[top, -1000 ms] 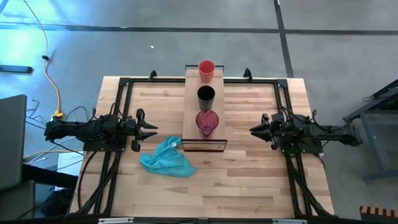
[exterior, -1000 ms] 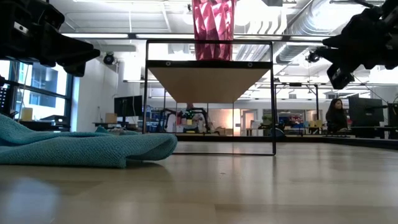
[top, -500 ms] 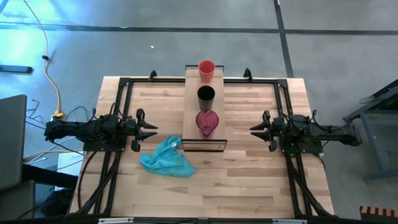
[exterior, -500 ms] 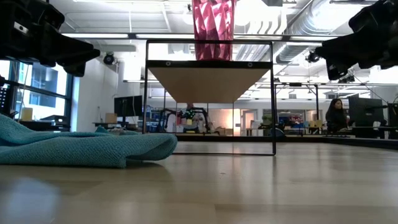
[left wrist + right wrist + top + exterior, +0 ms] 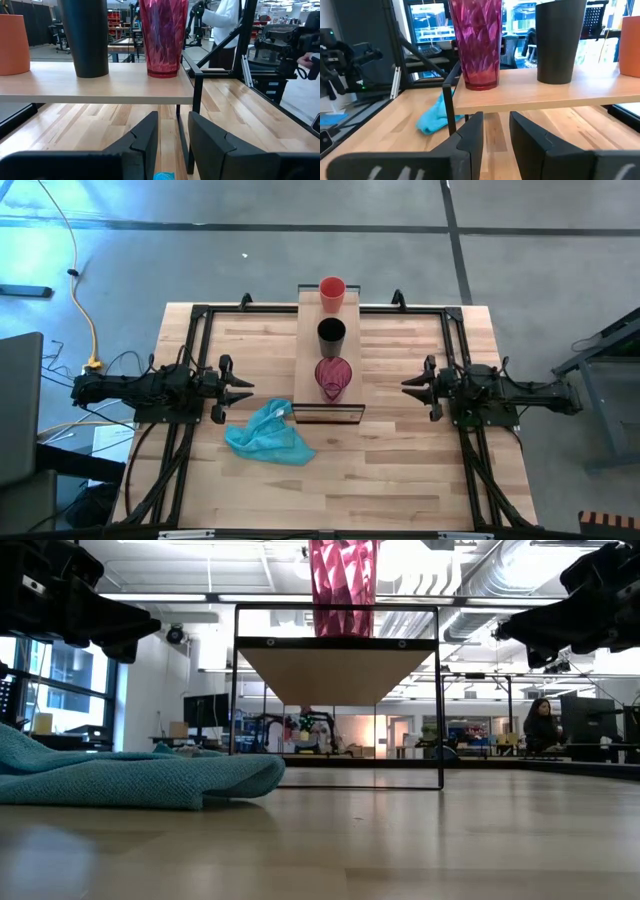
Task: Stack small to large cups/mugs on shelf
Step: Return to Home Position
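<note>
Now on the shelf (image 5: pixel 308 360): 3 cups are seen upright in 1 row along the plank, apart from one another.
Orange cup (image 5: pixel 332 290): the smallest, placed at the shelf's far end, away from the black frame.
Black cup (image 5: pixel 331 335): mid-sized, set at the middle of the shelf, between the other 2.
Red cup (image 5: pixel 333 376): the largest, see-through and faceted, set nearest the shelf's framed end.
Left gripper (image 5: pixel 243 388): parked left of the shelf, level with the red cup and well apart from it; a narrow gap is shown between its fingers (image 5: pixel 142 140) and nothing is held.
Right gripper (image 5: pixel 408 388): parked right of the shelf, opposite the left one; its fingers (image 5: pixel 467 137) are likewise narrowly parted and empty.
Blue cloth (image 5: pixel 268 435): crumpled on the tabletop (image 5: pixel 400 460), just beside the shelf's framed end, on its left.
Step judged: placing looks finished; only the arms' coming to rest is left.
Handling, judged: the cups are taken to be light, stiff and smooth-walled, so slipping is possible; the red one may be brittle. A hold across the wall at mid-height, with modest squeeze, is thought best.
Risk: tall cups on a narrow raised plank could be tipped by a sideways knock.
</note>
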